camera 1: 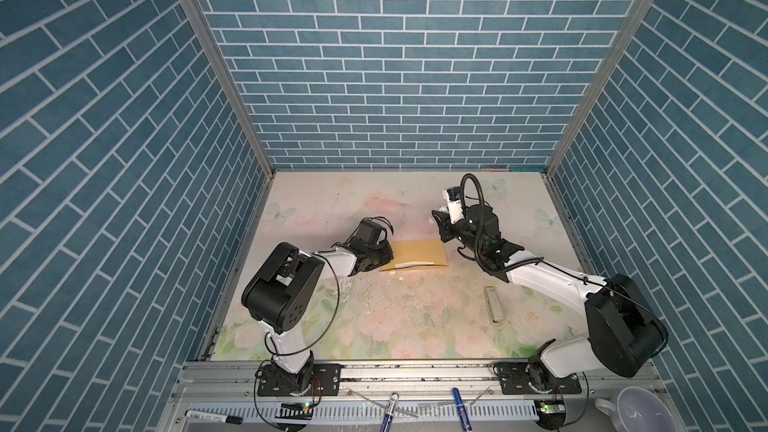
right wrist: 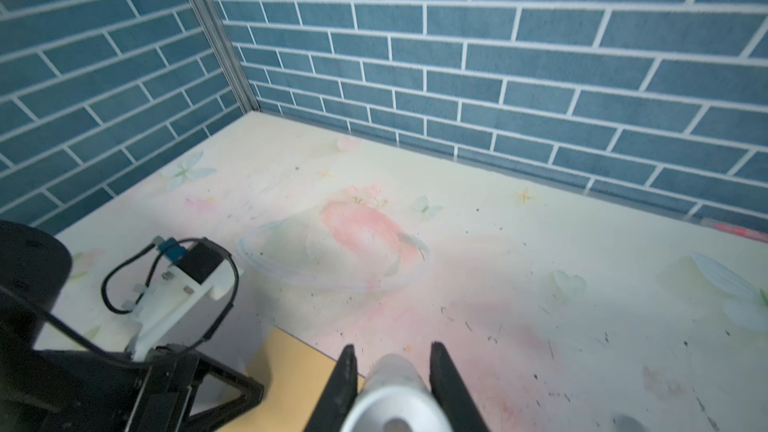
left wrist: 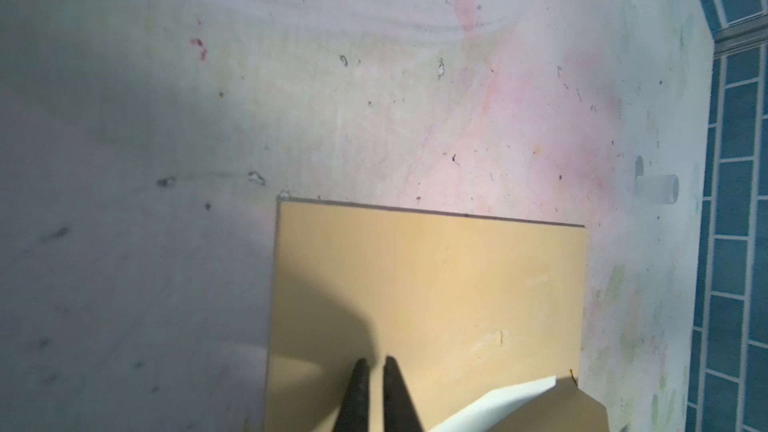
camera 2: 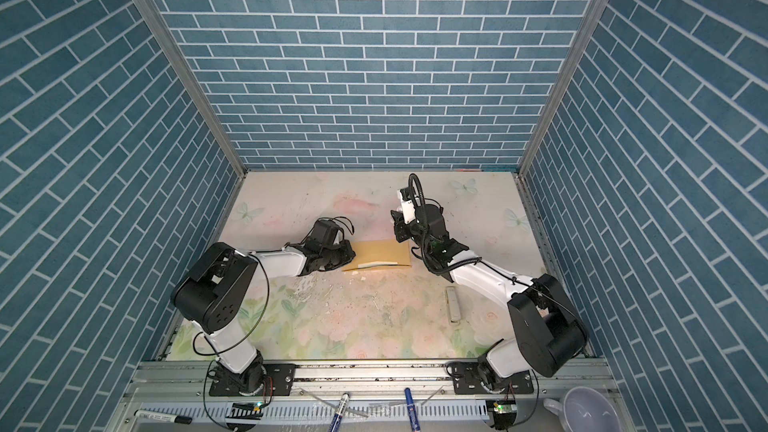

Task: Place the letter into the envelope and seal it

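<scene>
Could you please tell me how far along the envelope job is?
Looks done: no loose letter shows, so it is probably inside the envelope. In hand: the right gripper grips a white tube; the left gripper hovers over the envelope's end. Left: the flap looks lifted, white showing beneath, so sealing remains.

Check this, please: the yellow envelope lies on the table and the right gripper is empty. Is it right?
Not quite. The right gripper is not empty: it holds a white tube between its fingers, as the right wrist view shows. The envelope does lie on the table.
</scene>
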You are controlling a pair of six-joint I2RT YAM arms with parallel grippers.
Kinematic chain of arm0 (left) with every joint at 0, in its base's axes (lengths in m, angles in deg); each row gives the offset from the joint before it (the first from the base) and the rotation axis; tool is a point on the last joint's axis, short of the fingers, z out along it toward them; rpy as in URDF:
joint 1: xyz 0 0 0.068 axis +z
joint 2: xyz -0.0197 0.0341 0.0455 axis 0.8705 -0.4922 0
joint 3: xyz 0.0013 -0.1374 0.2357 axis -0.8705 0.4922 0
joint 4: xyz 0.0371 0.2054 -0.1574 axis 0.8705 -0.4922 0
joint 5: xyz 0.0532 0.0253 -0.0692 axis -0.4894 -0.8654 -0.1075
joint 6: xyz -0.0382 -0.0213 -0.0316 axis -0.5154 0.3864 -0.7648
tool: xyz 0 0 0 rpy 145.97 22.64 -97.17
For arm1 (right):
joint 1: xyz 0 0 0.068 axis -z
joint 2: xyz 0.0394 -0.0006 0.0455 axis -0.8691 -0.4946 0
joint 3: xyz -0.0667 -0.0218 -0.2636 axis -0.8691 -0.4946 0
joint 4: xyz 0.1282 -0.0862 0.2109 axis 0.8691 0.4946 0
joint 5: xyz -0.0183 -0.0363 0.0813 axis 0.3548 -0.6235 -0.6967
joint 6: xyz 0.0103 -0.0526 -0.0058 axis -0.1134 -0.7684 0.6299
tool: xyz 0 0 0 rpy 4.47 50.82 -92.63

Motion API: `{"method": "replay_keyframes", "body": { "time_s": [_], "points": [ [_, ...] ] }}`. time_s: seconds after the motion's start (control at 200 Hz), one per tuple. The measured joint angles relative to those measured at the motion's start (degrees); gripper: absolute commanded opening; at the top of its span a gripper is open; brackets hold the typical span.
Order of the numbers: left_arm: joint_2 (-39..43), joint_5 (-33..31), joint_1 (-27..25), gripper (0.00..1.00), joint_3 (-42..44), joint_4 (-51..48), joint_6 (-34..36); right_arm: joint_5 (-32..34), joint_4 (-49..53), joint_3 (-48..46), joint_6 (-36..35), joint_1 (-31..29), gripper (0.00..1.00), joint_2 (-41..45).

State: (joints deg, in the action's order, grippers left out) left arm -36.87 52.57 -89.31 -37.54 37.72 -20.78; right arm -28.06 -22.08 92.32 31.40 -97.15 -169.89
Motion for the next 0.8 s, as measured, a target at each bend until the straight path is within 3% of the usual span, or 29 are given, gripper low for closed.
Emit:
{"method": "replay_keyframes", "body": {
  "time_s": [0.325, 0.545, 0.8],
  "points": [
    [13.86, -1.81, 0.02, 0.55, -8.04, -5.11, 0.79, -1.36, -7.67, -0.20, -0.02, 0.39, 0.00, 2.51],
    [22.29, -2.86, 0.04, 0.85, -7.58, -4.26, -4.96, -2.29, -11.32, -0.20, -0.07, 0.46, 0.00, 2.86],
    [27.58, -2.27, 0.42, 0.94, -6.21, 1.86, -17.88, -3.87, -15.82, -0.20, -0.07, 0.46, 0.00, 2.80]
  ]
}}
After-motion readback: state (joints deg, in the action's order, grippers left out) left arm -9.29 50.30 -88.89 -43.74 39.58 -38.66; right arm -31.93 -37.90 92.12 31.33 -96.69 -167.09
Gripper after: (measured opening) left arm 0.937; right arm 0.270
